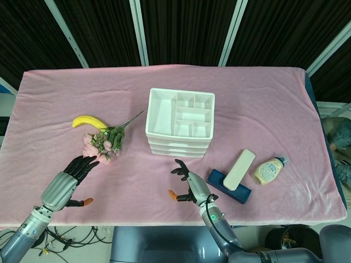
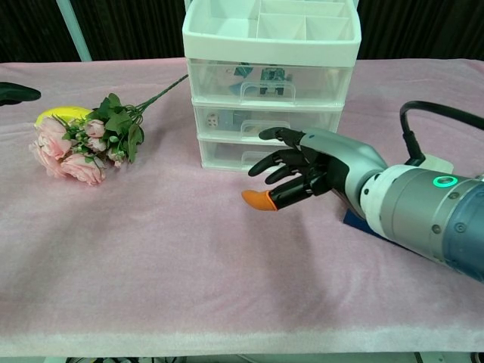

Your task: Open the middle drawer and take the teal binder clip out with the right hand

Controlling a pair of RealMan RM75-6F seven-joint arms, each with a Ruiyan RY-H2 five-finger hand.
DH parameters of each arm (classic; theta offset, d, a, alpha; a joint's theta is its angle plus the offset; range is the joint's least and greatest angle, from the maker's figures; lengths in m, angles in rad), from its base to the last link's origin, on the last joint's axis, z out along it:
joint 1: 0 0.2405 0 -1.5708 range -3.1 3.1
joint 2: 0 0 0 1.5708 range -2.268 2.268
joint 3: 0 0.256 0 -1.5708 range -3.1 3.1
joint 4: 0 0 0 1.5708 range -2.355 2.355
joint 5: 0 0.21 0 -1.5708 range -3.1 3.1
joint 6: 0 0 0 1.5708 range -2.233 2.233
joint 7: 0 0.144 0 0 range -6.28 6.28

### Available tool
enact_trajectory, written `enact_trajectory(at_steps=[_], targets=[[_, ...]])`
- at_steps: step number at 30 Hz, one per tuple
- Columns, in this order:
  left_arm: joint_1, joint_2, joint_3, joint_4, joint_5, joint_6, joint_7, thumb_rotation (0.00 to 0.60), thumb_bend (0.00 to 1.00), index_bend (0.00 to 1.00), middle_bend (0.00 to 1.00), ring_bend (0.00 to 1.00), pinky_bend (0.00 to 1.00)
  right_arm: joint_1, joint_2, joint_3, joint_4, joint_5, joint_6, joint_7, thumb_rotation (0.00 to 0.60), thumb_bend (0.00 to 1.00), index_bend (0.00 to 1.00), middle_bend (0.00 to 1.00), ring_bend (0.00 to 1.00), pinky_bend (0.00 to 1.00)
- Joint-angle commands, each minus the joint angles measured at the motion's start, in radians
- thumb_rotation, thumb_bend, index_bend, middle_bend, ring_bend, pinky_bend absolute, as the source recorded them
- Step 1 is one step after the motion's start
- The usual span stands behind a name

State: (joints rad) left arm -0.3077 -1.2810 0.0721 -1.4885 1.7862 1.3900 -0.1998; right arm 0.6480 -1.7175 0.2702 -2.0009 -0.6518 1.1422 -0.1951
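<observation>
Three clear drawers in one white drawer unit (image 1: 180, 121), all shut, with an open divided tray on top. Middle drawer (image 2: 266, 119) holds small bits behind its front; can't tell which is the teal binder clip. Some teal bits look visible in the top drawer (image 2: 268, 79) from the chest view, too small to be sure.

Two hands. Right hand (image 2: 306, 170) hovering just in front of the lower drawers, fingers spread apart, holding nothing, orange thumb tip pointing left. Left hand (image 1: 71, 175) near the left front of the pink tabletop (image 1: 274, 104), fingers apart, empty too.

One banana (image 1: 89, 121), one bunch of pink flowers (image 1: 104, 143), one white bar (image 1: 239, 169) lying on one dark blue block (image 1: 219, 180), one squeeze bottle (image 1: 268, 170) on the right.

Head view only: bottle, white bar, left hand in full. Chest view only: drawer fronts and contents.
</observation>
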Motion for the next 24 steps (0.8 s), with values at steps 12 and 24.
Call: enact_trajectory(at_steps=[12, 24], targets=[[-0.002, -0.035, -0.005, 0.064, 0.030, 0.066, -0.034, 0.600, 0.00, 0.00, 0.00, 0.00, 0.00, 0.042, -0.028, 0.087, 0.021, 0.044, -0.006, 0.014, 0.600, 0.25, 0.00, 0.57, 0.58, 0.43], [-0.003, -0.050, -0.012, 0.091, 0.037, 0.107, -0.057, 0.600, 0.00, 0.00, 0.00, 0.00, 0.00, 0.056, -0.050, 0.137, 0.065, 0.097, -0.034, 0.069, 0.600, 0.26, 0.00, 0.66, 0.67, 0.48]])
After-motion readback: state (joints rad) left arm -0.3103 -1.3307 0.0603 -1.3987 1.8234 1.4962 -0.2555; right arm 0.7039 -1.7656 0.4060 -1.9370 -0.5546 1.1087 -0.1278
